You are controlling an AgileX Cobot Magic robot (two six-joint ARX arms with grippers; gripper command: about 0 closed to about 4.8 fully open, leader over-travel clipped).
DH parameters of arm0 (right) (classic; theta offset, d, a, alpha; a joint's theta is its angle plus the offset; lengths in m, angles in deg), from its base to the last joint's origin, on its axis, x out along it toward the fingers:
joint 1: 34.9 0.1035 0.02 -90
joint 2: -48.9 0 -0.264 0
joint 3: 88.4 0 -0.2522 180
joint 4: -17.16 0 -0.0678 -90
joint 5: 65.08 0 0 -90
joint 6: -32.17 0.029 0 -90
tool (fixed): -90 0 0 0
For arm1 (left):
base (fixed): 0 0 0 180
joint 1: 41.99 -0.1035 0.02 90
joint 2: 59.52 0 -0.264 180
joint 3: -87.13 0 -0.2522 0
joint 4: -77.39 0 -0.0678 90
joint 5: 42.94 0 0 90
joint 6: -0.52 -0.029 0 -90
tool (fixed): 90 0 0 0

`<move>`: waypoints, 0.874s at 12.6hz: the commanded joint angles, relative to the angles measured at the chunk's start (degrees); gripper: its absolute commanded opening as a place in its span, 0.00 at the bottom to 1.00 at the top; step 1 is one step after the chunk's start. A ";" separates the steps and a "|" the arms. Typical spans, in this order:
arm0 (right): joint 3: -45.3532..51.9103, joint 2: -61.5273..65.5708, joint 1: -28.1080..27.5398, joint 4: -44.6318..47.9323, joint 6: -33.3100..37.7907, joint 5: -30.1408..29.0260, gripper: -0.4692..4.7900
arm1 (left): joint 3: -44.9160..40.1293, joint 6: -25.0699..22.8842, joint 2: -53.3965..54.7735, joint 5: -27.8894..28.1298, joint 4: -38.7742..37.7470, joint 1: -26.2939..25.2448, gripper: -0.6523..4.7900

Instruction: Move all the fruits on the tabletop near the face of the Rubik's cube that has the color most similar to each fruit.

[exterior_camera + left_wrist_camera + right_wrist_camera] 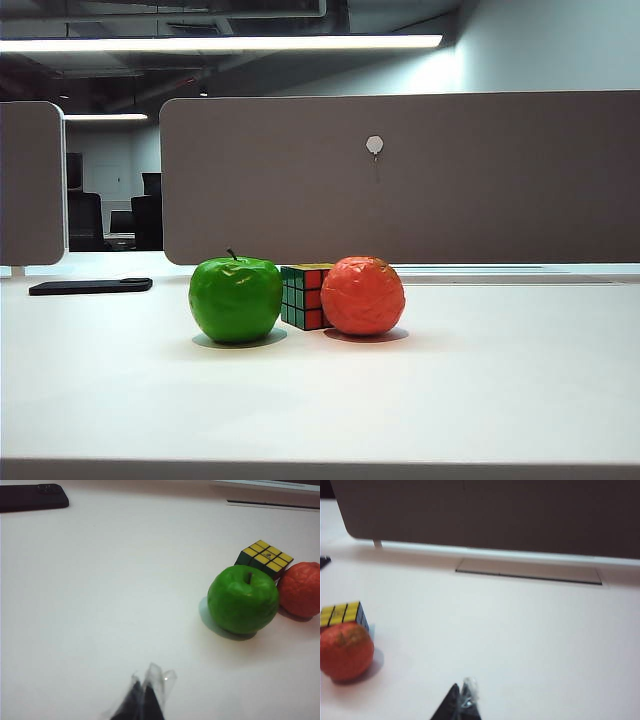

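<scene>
left gripper (145,700) closed, empty, over bare tabletop (100,605) | right gripper (462,705) same | green apple (236,298) by Rubik's cube (305,296) green face, orange fruit (363,295) by red | risk: round fruits roll if bumped

no readable text, labels, brands, numbers or signs on any object or surface

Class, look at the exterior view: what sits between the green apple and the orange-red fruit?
The Rubik's cube sits between the green apple and the orange-red fruit, set slightly behind them; the exterior view shows it.
</scene>
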 commanded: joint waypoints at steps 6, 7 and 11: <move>10.86 -0.09 0.02 25.20 5.09 -2.47 0.08 | -1.55 -0.68 -1.11 1.75 2.60 0.11 0.11; 11.52 -0.09 0.04 25.03 5.09 -4.13 0.08 | -1.86 -0.66 -2.51 2.16 2.43 0.11 0.11; 11.52 -0.09 -0.02 25.73 4.92 -6.05 0.08 | -3.91 -0.55 -9.42 3.28 0.48 0.11 0.11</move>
